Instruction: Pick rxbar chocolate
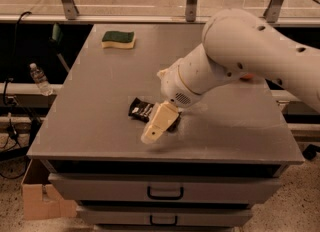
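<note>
My gripper (156, 126) hangs low over the front middle of the grey table (90, 116). A green-and-yellow sponge (118, 39) lies flat near its far left corner. Off to the left stands a water bottle (39, 78), and a cardboard box (37, 196) sits on the floor beside the drawers (165, 193).

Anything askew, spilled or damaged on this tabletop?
Nothing stands out. The rxbar chocolate lies flat on the table, partly hidden under the gripper. The sponge sits flat near the far left corner. No spill or damage shows.
</note>
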